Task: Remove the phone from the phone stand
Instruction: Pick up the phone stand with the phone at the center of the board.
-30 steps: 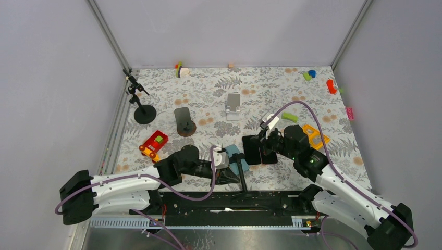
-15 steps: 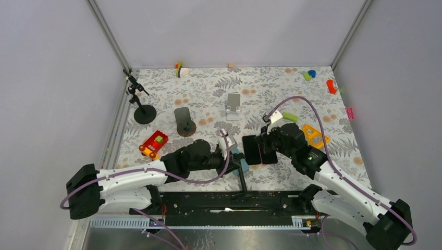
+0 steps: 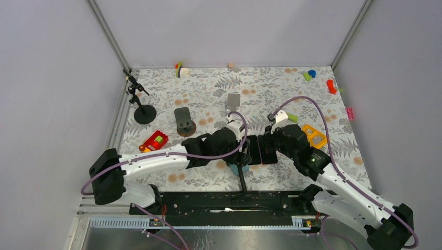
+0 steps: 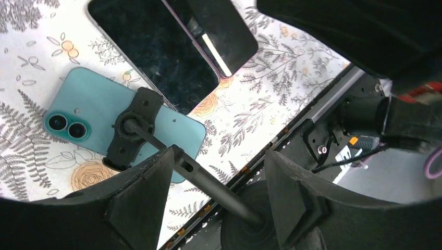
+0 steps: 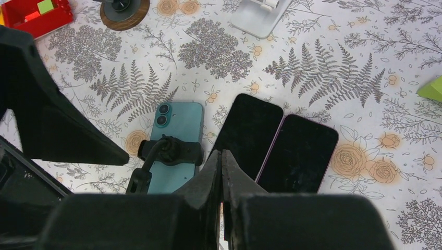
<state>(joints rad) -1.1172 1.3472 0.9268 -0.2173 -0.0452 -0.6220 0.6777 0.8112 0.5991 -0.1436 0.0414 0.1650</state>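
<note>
Beside the teal phone (image 4: 94,112), your left gripper (image 4: 219,161) has its fingers (image 4: 140,208) spread, grasping nothing, with the black rod of the phone stand (image 4: 208,179) running between them. The stand's clamp (image 4: 133,130) overlaps the teal phone's back; whether it grips, you cannot tell. That phone lies camera-side up on the floral table (image 4: 271,67). Your right gripper (image 5: 221,156), fingers pressed together and empty, hovers by two dark phones (image 5: 250,133) lying just beside the teal one.
</note>
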